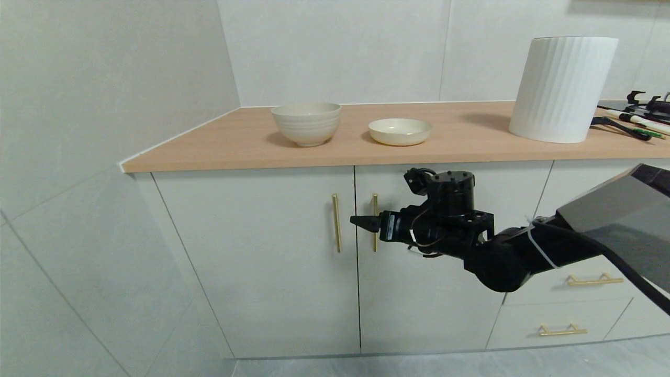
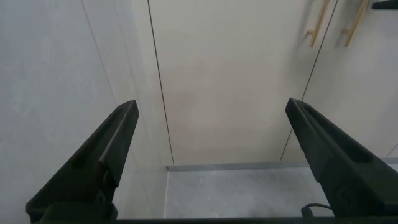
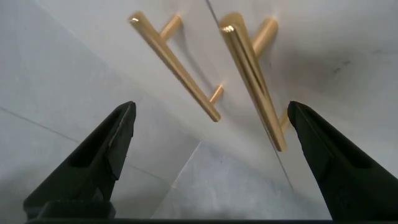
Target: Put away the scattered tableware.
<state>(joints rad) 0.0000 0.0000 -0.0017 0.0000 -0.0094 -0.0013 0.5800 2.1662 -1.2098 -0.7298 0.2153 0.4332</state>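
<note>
Two dishes: a bowl (image 1: 306, 123) and a shallow dish (image 1: 400, 131) stand apart on the counter (image 1: 471, 144), upright and untouched.
Storage: the cabinet doors (image 1: 261, 251) below are shut and are probably where the dishes will go.
Right gripper (image 1: 362, 221): wide open, empty, level with the gold handles (image 1: 336, 225), apparently lined up to pull a door.
Left gripper (image 2: 211, 112): wide open, empty, facing the lower cabinet front.
</note>
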